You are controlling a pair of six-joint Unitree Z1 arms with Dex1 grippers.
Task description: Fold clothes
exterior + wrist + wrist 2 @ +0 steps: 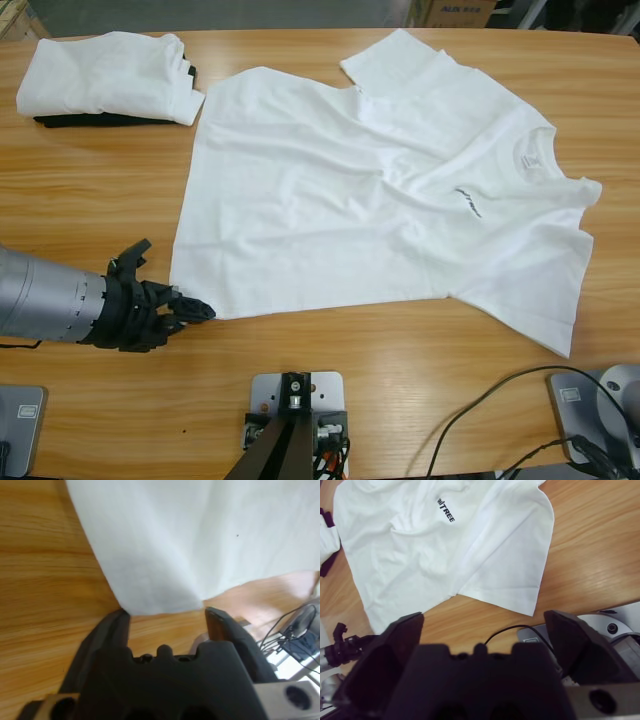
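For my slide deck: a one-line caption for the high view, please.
Left gripper, jaws open, at the hem corner of the spread T-shirt; folded stack nearby.

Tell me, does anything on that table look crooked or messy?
Yes. The white T-shirt lies askew and wrinkled, its far sleeve spread out away from the body. The left gripper sits open at its hem corner. A neat folded stack rests in the far corner.

The neck label [527, 157] on the white T-shirt [380, 190] is too small to read. A black garment [90, 119] near the table's [90, 200] far left corner lies mostly hidden under a folded white garment [105, 75]. The left arm [45, 298] is cut off by the picture's left edge.
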